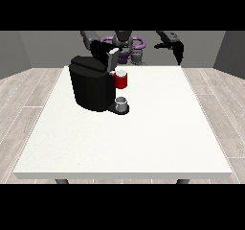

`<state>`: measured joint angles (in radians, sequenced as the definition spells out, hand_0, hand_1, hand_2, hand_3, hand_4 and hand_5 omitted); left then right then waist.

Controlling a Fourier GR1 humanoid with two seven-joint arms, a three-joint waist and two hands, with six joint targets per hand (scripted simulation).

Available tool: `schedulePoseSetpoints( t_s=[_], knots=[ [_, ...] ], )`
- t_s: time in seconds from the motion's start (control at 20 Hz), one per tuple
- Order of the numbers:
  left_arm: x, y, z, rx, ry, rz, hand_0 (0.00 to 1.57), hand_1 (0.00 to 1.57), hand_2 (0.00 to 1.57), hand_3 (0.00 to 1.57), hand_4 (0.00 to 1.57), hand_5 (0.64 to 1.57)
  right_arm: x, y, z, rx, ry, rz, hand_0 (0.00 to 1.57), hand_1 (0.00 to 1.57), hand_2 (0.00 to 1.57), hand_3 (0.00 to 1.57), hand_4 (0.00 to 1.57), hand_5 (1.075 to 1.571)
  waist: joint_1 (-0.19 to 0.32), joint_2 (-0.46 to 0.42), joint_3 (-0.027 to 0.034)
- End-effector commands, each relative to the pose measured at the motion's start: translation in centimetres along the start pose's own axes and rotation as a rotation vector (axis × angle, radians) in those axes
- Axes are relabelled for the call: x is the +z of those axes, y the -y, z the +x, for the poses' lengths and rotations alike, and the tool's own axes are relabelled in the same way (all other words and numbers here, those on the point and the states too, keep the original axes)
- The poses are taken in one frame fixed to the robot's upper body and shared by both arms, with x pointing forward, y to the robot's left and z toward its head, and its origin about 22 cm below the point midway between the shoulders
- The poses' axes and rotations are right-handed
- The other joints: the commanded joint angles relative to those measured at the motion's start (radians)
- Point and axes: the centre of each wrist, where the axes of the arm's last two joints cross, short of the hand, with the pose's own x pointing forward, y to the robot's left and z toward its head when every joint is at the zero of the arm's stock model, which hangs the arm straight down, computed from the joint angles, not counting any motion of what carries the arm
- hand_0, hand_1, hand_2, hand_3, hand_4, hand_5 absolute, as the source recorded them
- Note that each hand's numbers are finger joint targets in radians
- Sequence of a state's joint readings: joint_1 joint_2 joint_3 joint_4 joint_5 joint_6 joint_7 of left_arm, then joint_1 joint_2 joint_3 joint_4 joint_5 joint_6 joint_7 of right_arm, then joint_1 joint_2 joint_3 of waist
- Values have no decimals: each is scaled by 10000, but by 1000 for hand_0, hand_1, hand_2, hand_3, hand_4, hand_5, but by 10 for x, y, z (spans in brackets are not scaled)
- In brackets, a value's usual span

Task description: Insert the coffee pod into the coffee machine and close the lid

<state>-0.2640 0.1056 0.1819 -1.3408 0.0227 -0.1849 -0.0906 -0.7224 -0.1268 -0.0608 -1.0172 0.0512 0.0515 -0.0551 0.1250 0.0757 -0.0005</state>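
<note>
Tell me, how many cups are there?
1: a small grey cup sits on the coffee machine's base, under the red pod holder. Others could hide behind the machine.

Behind the far edge of the white table [143,128] the robot [125,44] shows as a small figure with a dark grey head and torso. Purple bands curve around its chest and shoulders, and a lighter grey part sits low on the torso just above the table's edge. Both arms are dark grey to black with smooth, rounded casings. The hand at the view's right [178,51] is black, as is the hand at the view's left [101,48].
</note>
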Motion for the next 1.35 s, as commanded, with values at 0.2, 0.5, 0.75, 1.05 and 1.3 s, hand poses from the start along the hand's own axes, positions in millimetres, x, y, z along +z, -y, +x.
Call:
schedulePoseSetpoints(
  t_s=[0.2,0.5,0.75,1.05,1.3],
  knots=[
    [1,-9,-4,120,100,44,0,0,0,0,154,1571,-17,-21,27,875,247,469,0,0,0,0,173,1571,70,-167,2],
    [4,7,5,73,810,-556,0,0,0,0,182,1571,-22,-13,22,1029,574,335,0,0,0,0,142,1571,451,-23,4],
    [0,13,-1,209,1124,-335,0,0,0,0,205,1571,-15,-52,19,731,1121,1029,0,0,0,0,30,1571,5,-176,4],
    [18,8,-26,360,210,223,0,0,0,0,192,1571,12,-68,1,-1008,1395,1985,0,0,0,0,275,1571,-705,-1148,4],
    [31,-2,-40,227,-173,759,0,0,0,0,192,1571,78,-80,-61,-2209,173,1156,0,0,0,0,157,1571,-1411,-1685,5]
  ],
)
